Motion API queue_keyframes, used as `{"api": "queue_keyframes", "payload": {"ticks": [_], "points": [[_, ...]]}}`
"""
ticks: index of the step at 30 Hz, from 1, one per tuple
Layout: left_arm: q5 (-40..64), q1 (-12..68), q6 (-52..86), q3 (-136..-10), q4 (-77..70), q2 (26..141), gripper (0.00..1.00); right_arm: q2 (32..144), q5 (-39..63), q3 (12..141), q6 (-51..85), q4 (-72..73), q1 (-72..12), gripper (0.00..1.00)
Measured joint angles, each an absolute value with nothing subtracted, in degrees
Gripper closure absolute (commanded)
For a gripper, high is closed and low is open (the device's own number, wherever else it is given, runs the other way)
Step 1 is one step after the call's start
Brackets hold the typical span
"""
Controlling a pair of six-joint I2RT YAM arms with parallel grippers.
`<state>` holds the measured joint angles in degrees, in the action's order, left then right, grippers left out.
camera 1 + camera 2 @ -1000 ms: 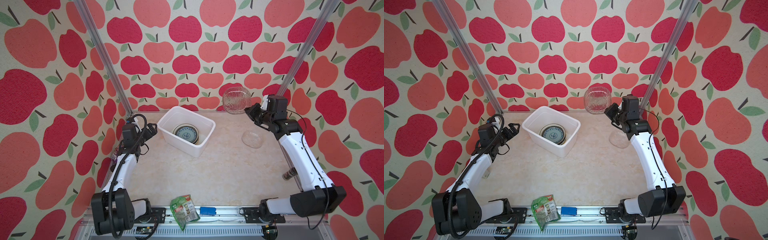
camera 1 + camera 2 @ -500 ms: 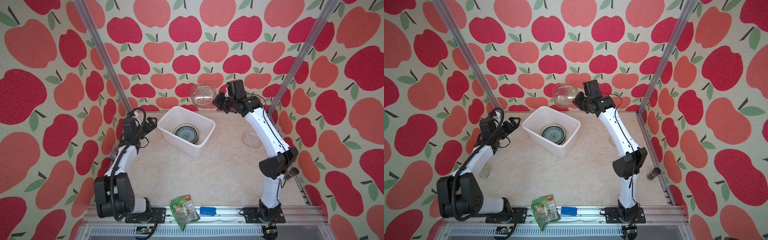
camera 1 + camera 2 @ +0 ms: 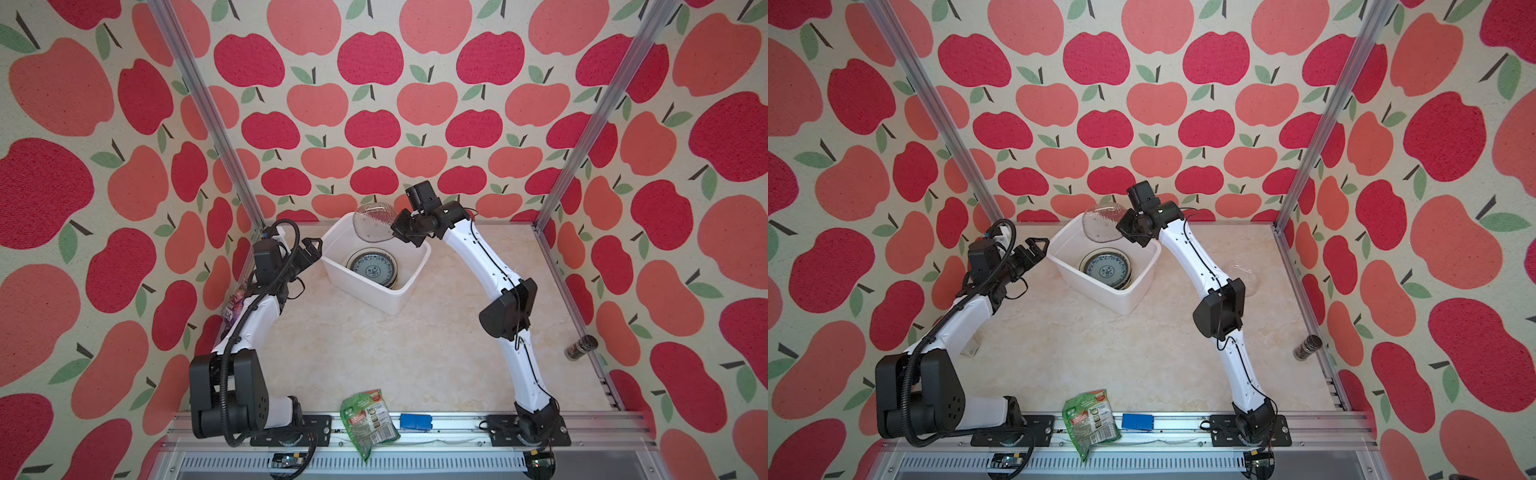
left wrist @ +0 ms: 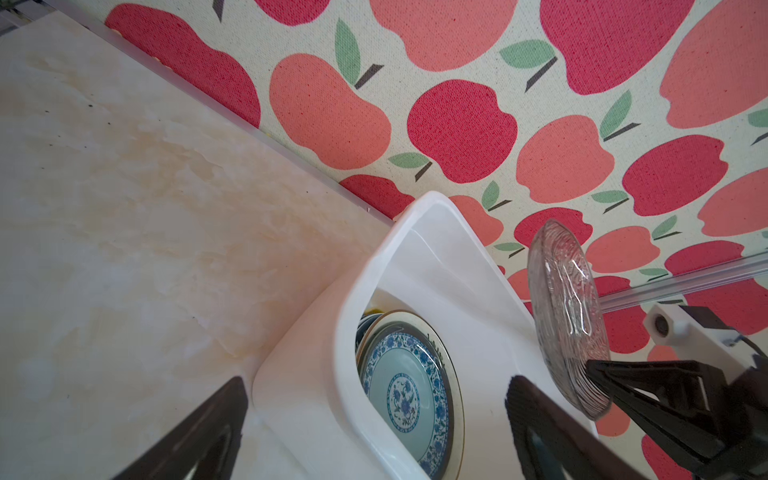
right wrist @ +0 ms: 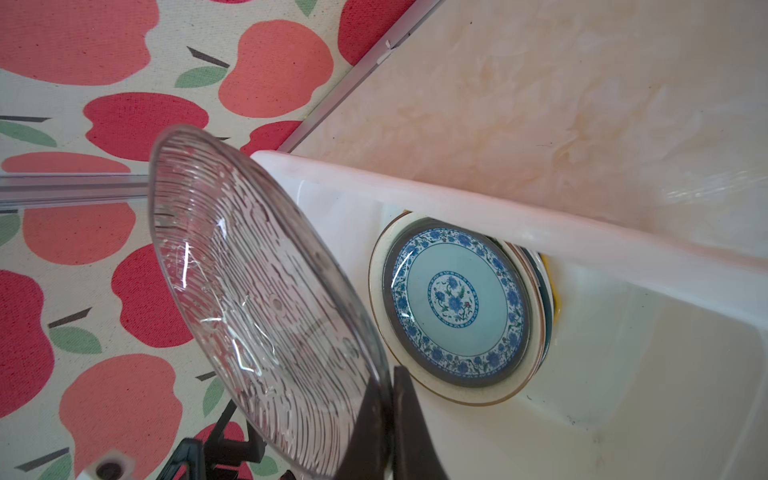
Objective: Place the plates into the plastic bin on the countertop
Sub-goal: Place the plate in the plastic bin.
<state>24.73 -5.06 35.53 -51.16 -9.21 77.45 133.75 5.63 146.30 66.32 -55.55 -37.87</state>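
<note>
Glass, clear and bumpy: the clear plate (image 5: 257,299) is pinched by its edge in the right claw (image 5: 388,399), tipped on its side over the far end of the white bin (image 3: 409,286). A blue-flowered plate (image 3: 373,269) tops the pile inside. Next, I think, the clear plate should be laid flat, brought down and let go softly. The left claw (image 3: 311,247) is spread wide beside the bin, empty. A second ago the clear plate was far off on the right.

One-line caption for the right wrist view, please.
Right gripper pinches a clear glass plate by its rim, tilted above the plastic bin, a blue-patterned plate topmost inside.
</note>
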Motion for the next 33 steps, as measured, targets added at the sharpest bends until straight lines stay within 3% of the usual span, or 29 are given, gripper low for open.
{"api": "queue_keyframes", "payload": {"ticks": [9,19,33], "points": [[24.45,-4.80,36.14,-50.48,-2.04,65.98,0.01,136.27,9.69,150.17,70.22,-59.61,-37.87,1.00],[23.86,-5.13,37.32,-47.88,3.55,63.53,0.01,143.85,13.54,153.91,72.29,-62.48,-38.59,1.00],[24.80,-8.29,39.29,-47.88,4.51,63.26,0.01,145.40,13.37,157.91,72.03,-66.41,-39.00,1.00]]}}
